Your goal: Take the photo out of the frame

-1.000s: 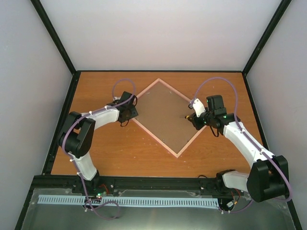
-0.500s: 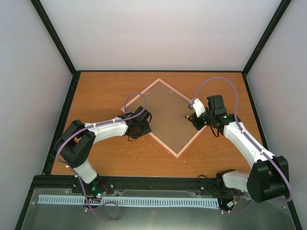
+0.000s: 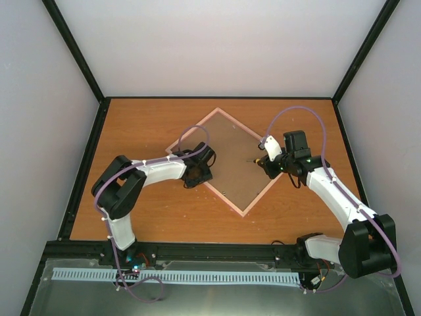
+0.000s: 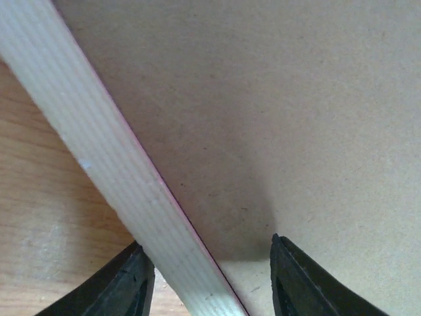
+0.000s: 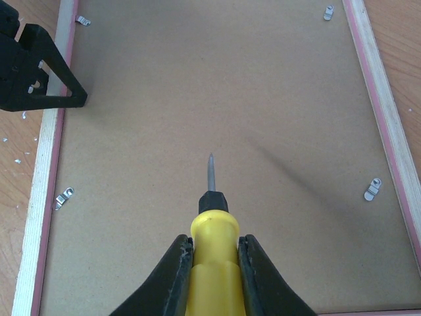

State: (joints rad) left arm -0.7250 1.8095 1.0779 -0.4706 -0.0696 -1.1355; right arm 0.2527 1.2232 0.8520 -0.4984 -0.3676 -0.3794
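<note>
**Frame lies back-up; one end effector straddles its edge, the other grips a screwdriver**

The frame point(image 4: 112, 158) lies face down near the middle of the wooden surface point(image 3: 141, 122), turned so its corners point like a diamond in the overhead view. A brown backing board point(image 3: 230, 158) fills it from rail to rail. The photo is hidden in every view.

The left end effector point(image 4: 205, 245) sits low over the frame's left-hand rail, near the corner closest to the left arm. Its jaws are spread — one finger point(image 4: 125, 286) hangs above the bare surface just outside the rail and the other point(image 4: 302, 283) above the backing board, with the pale ribbed rail running diagonally between them. Neither finger visibly presses the rail.

The right end effector point(image 5: 216, 240) is pressed together on the yellow handle of a screwdriver point(image 5: 214, 257). The thin metal tip points out over the middle of the backing board; whether it touches the board cannot be told.

Small metal clips sit along the inner edges of the frame — one point(image 5: 373, 189) on the right rail, one point(image 5: 62, 197) on the left, and two point(image 5: 328, 12) near the far corners.
</note>
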